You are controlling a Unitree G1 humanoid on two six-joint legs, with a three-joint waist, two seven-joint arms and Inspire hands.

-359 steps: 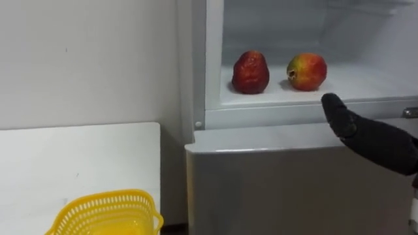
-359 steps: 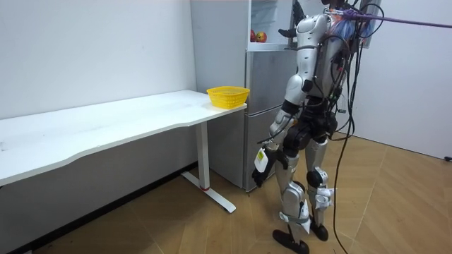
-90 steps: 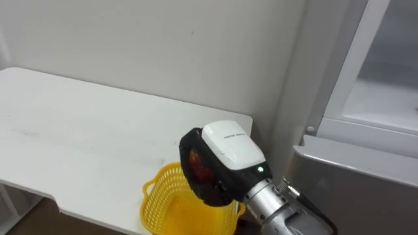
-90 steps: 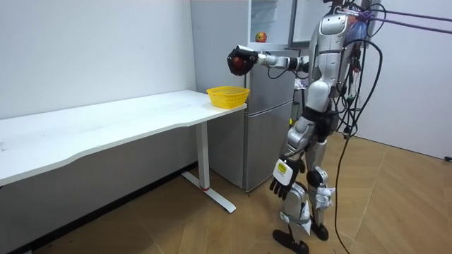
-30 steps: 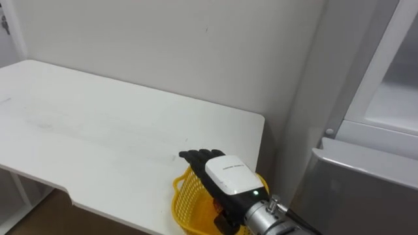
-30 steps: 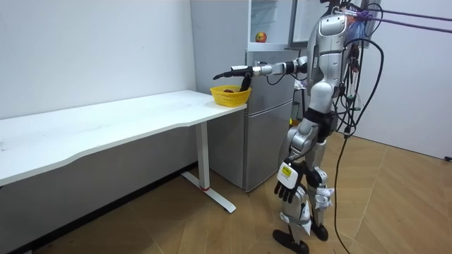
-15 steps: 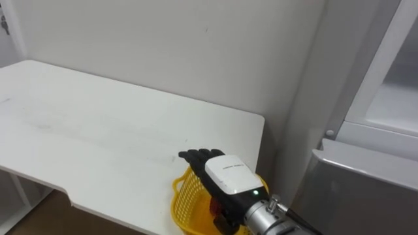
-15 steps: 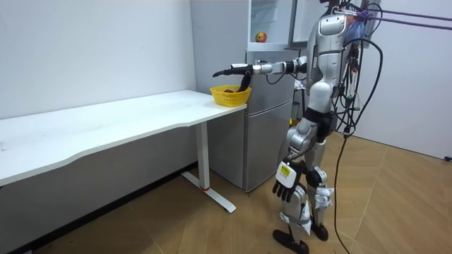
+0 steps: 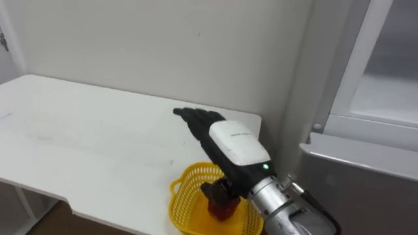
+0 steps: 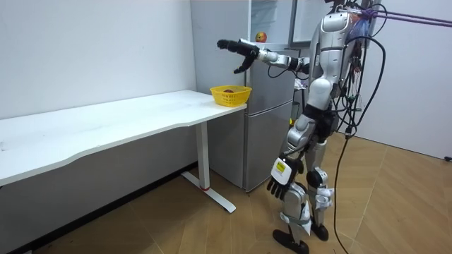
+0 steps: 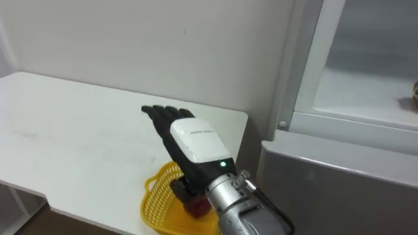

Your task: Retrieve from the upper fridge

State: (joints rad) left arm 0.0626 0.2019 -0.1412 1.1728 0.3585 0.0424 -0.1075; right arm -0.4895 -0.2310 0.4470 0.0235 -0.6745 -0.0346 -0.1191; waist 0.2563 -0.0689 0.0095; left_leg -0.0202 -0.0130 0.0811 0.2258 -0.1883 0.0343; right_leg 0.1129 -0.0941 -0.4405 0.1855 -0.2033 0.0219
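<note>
Left eye view: right hand (image 9: 238,147), fingers straight and released, hovers above the basket (image 9: 183,197) holding a red fruit (image 9: 223,209); left hand (image 10: 277,186) hangs relaxed.

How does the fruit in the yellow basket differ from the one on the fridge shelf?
The basket fruit is dark red; the shelf fruit is red with yellow. The basket fruit lies in the yellow basket on the table, below the open right hand; the shelf fruit sits higher, inside the upper fridge. Both are roundish, and no hand holds either.
</note>
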